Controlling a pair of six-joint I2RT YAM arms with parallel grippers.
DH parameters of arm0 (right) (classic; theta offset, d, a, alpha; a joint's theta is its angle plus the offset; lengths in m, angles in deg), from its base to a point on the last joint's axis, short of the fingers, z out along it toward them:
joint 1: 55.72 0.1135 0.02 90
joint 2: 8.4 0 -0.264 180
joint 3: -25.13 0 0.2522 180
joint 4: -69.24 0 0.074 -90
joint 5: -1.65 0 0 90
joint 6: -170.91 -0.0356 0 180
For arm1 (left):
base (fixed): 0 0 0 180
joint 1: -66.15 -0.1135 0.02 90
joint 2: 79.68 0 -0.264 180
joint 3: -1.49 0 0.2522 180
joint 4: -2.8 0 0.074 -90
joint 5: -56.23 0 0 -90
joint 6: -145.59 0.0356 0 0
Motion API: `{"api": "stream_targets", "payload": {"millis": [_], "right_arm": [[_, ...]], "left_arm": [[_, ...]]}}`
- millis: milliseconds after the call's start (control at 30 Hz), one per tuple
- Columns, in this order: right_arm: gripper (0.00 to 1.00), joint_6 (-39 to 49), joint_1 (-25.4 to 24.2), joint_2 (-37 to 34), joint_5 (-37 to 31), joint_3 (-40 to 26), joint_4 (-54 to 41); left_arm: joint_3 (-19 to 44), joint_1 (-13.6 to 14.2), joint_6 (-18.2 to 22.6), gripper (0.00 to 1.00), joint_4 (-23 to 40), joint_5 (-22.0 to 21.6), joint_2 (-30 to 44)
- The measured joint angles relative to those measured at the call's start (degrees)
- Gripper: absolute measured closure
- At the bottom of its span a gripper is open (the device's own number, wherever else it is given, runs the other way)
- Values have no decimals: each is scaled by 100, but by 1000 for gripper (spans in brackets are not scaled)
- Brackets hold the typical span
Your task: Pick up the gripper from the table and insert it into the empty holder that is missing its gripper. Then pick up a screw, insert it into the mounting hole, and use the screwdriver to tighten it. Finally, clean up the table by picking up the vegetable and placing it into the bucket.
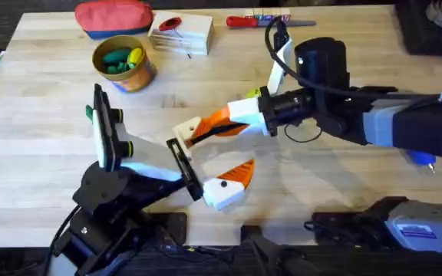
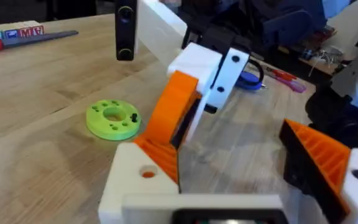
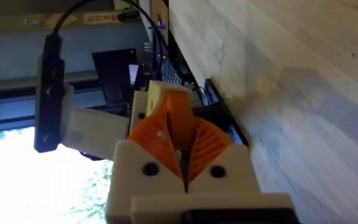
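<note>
**Fingertip at the holder: insertion step in hand**

- Far left of the worktop [image 1: 44, 153], back edge: red zip pouch [image 1: 113, 17]. Just in front of it, the small round yellow-orange bucket [image 1: 121, 63], with green and yellow pieces inside. Can't tell if the task's vegetable is among them.
- Left gripper [image 1: 215, 153]: jaws spread wide. One white finger block carries its ribbed orange tip [image 1: 240, 172]. The other is the bare white wedge-shaped plastic block, the empty holder [image 2: 135, 177], lifted off the wood.
- Centre: right gripper [image 1: 213, 125] reaches across from the right, jaws pressed together and pinching the small orange ribbed plastic fingertip [image 3: 176, 111]. The fingertip is touching the holder's upper edge. How deep it sits is hidden by the pads.
- Beyond them in the left wrist view, a yellow-green round disc with holes [image 2: 112, 118] lies flat.
- Back edge, right of centre: red-handled file. A bright blue pen-shaped tool [image 2: 250, 79], likely the powered screwdriver, lies in front of the right arm.

Judgement: first step, fingertip going into the holder; screw, tightening and clean-up not yet done. The next move calls for lining the wedge up with the block, pushing it home while the left arm holds steady, then letting go without dragging it back out.
</note>
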Motion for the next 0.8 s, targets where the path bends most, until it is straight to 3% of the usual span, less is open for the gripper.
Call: {"api": "stream_targets", "payload": {"millis": [133,233,467,800], "right_arm": [[998,56,0,-1,33,0,11],[851,195,-4,-11,126,0,9],[617,472,-32,-163,692,0,-76],[241,550,-28,-197,950,9,-5]], "left_arm": [[0,0,-2,15,0,2,0],[2,0,5,15,0,34,2],[2,62,142,15,-11,644,-7],[2,85,289,14,-4,935,-44]]}}
